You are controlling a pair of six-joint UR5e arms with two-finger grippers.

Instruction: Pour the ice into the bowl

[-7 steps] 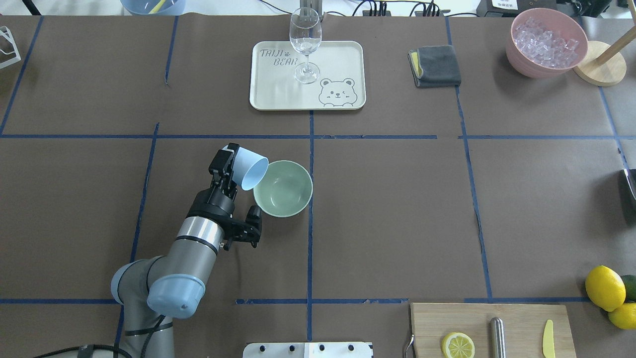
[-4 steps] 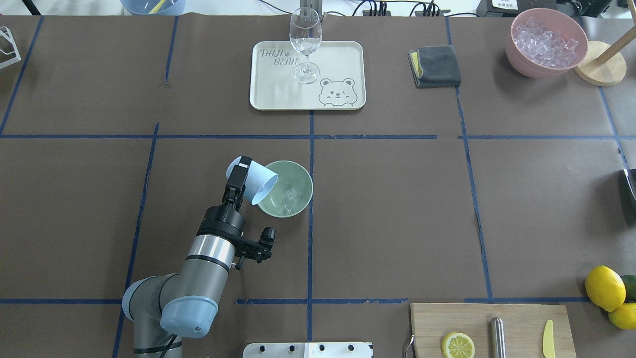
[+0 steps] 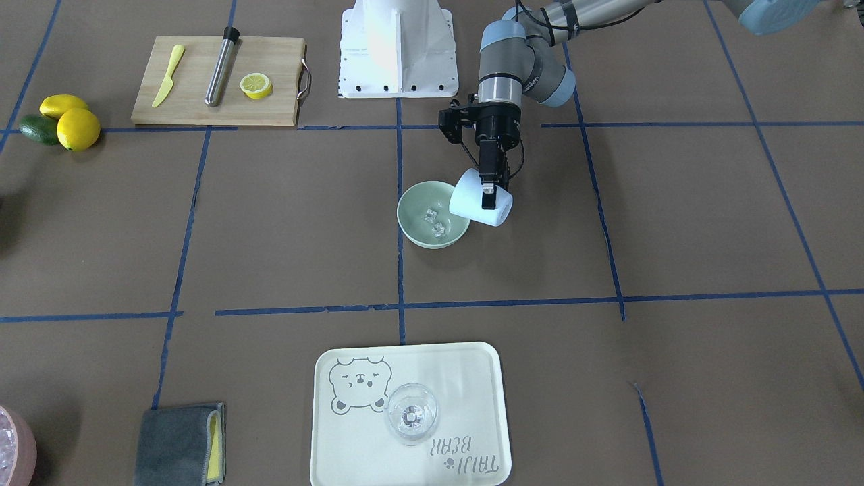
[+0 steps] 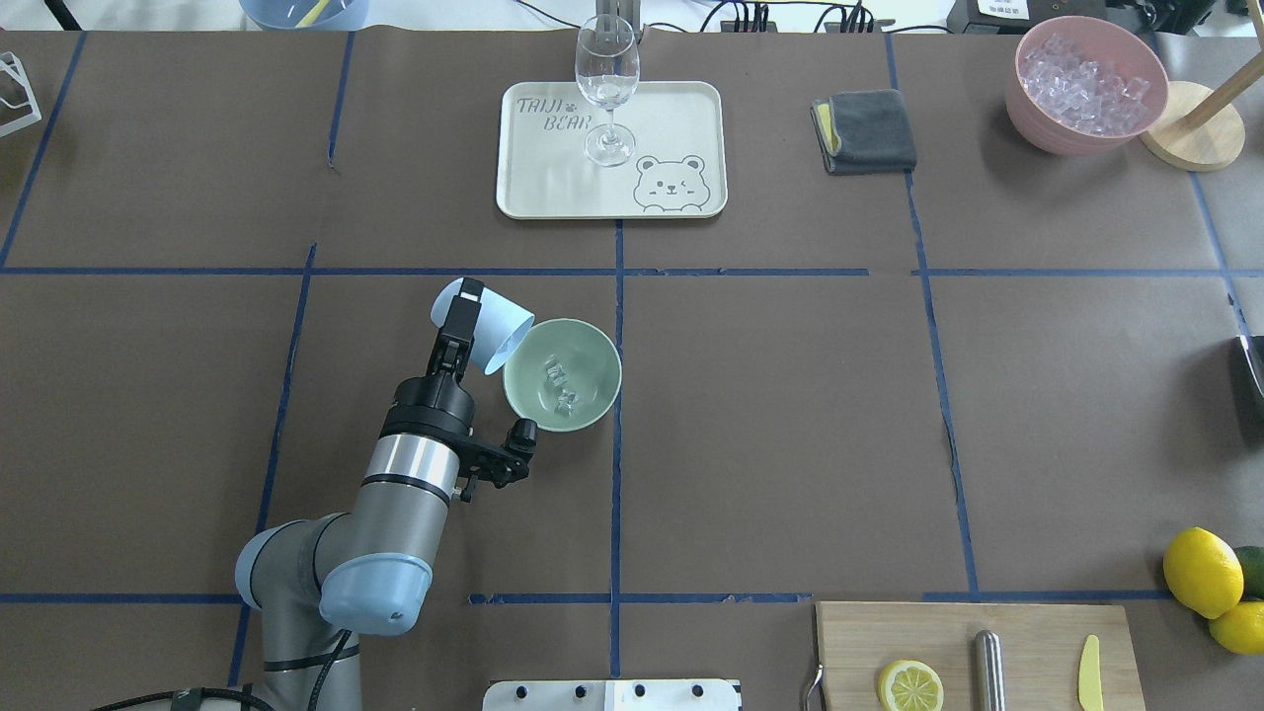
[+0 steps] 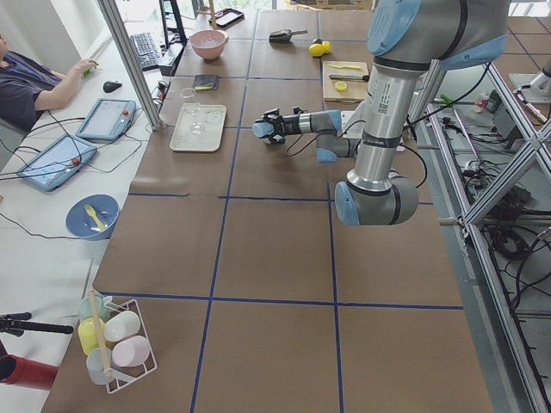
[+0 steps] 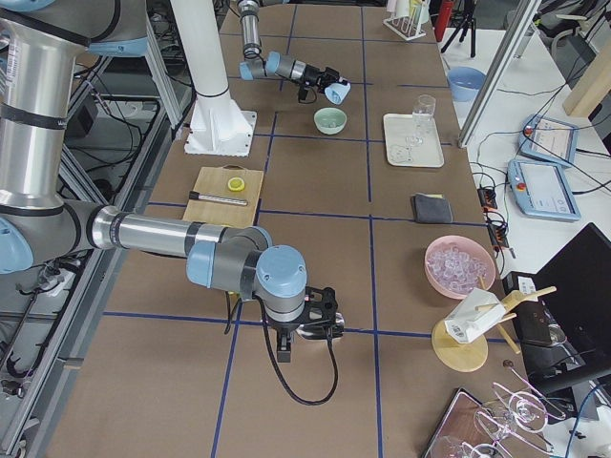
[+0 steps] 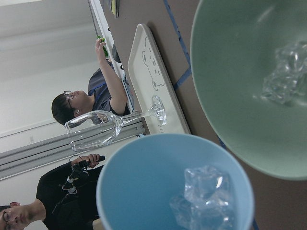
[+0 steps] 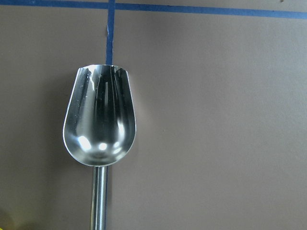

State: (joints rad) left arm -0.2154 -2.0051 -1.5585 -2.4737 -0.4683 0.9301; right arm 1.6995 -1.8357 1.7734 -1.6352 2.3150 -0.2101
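Note:
The pale mint-green bowl [image 4: 595, 355] stands near the table's middle, with a few clear ice cubes [image 4: 561, 383] on its bottom. My left gripper [image 4: 472, 321] is shut on a light blue cup [image 4: 497, 337]. The cup is tilted, its mouth at the bowl's left rim. The left wrist view shows more ice [image 7: 204, 196] still inside the cup [image 7: 144, 187], beside the bowl [image 7: 230, 72]. In the front-facing view the cup [image 3: 472, 202] overlaps the bowl's [image 3: 413, 202] edge. My right gripper [image 6: 304, 334] hovers low over a metal scoop [image 8: 100, 124]; I cannot tell whether it is open or shut.
A cream tray [image 4: 691, 109] with a wine glass [image 4: 606, 79] stands at the back. A grey cloth [image 4: 867, 130] and a pink bowl of ice [image 4: 1086, 84] are back right. A cutting board [image 4: 1037, 632] with half a lemon and lemons [image 4: 1202, 571] lie front right.
A second ago the bowl held nothing. The cup swung over the bowl and ice dropped in. The cup has since drawn back to the bowl's left rim.

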